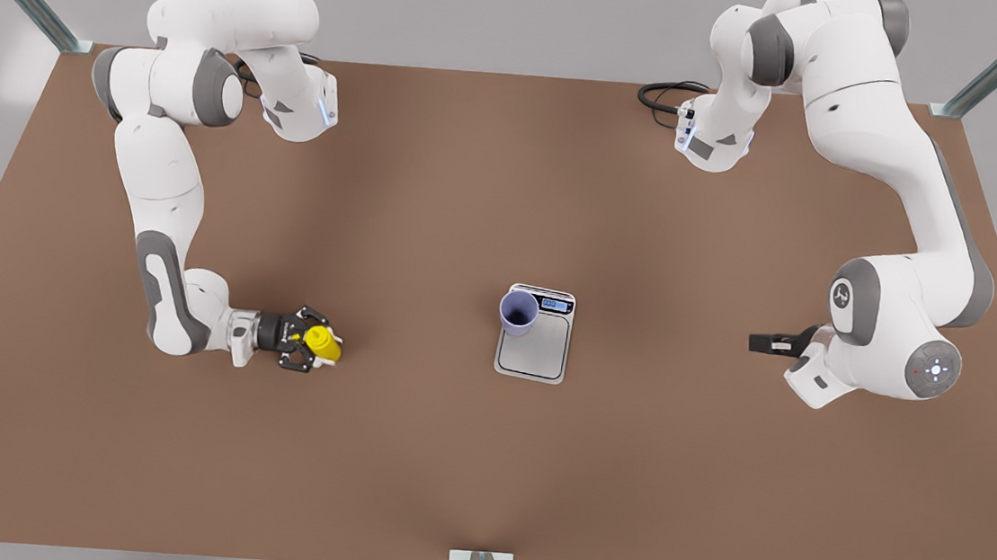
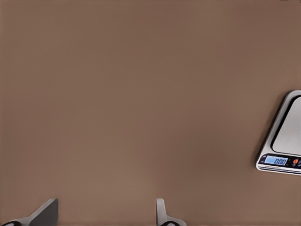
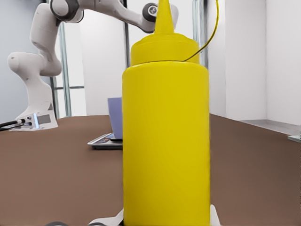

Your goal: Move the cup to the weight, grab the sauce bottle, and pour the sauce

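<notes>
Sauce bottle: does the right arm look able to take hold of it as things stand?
Probably yes. The right end effector already sits around the upright sauce bottle, a finger on either side of its base, and nothing stands between them. Whether the fingers already press on it cannot be told.

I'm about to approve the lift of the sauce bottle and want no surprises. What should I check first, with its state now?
1. Cup stands upright on the weight, near its display: ok.
2. Sauce bottle stands upright on the table: ok.
3. Right gripper flanks the bottle, fingers either side of its base: ok.
4. Firm clamp on the bottle: cannot tell.
5. Left gripper open, holding nothing, waiting at the front view's right, away from the weight: ok.
6. Table between bottle and cup is bare: ok.
</notes>
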